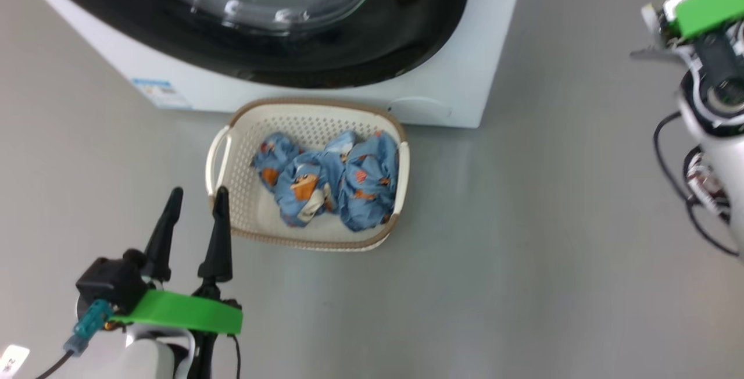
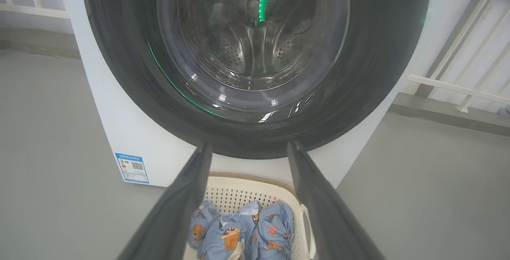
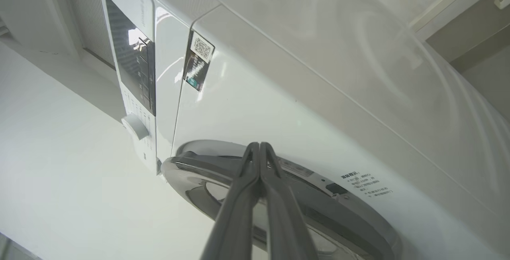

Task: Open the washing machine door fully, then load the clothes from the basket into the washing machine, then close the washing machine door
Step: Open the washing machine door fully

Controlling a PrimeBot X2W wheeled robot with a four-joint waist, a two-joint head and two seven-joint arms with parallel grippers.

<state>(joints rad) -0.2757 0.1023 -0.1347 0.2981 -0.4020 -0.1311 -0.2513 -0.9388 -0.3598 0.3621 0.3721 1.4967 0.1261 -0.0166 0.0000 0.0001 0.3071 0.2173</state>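
L gripper [image 1: 197, 194] hung low over the grey floor [image 1: 523, 251], fingers spread wide apart w/ nothing btwn them, tips just beside the basket's near-left corner. The basket [image 1: 302, 120] sat on the floor right in front of the washing machine [image 1: 459, 77], its far rim just short of the white front panel. The clothes [image 1: 334, 184] were bunched inside it: light blue fabric w/ orange cartoon prints, piled toward the middle and right, a bit of cream showing at the bottom of the heap.

The washing machine door [image 1: 407, 36] looked shut in the head view, glossy black ring flat on the front, glass bowl bulging out. Through the left wrist cam the steel drum [image 2: 255, 48] showed behind the glass, w/ a green glint reflected near the top. A blue label [image 1: 160, 93] sat at the machine's lower corner.

R gripper [image 3: 259, 148] was up high by the door's silver rim, both fingers pressed tight together, holding nothing. Contact w/ the rim: couldn't tell. Beyond its tips: a dark control panel [image 3: 135, 64], a white knob [image 3: 136, 126] and a QR sticker [image 3: 198, 60].
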